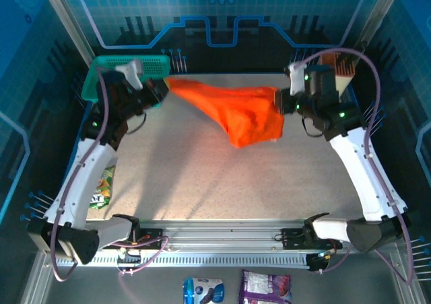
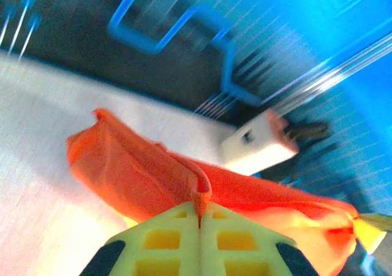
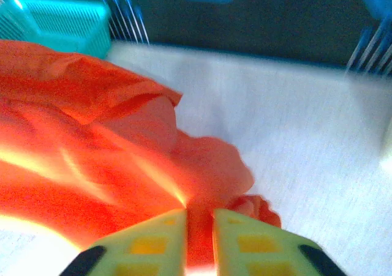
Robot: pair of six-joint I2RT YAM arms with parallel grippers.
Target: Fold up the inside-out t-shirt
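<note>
Far edge of tabletop (image 1: pixel 202 176): shirt (image 1: pixel 232 112) strung between claws; left claw (image 2: pixel 199 210) pinches one end, right claw (image 3: pixel 199 224) narrow on bunched cloth at other. No fold yet; spreading flat, all folding left.

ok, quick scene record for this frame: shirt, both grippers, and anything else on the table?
t-shirt: orange-red, bunched, strung between both grippers, bulk sagging toward the right side
left gripper: shut on one end of the t-shirt
right gripper: shut, cloth of the other end pinched between its fingers
teal mesh basket: far left corner, behind the left gripper
table: pale speckled top
green snack packet: lying beside the left arm
</note>
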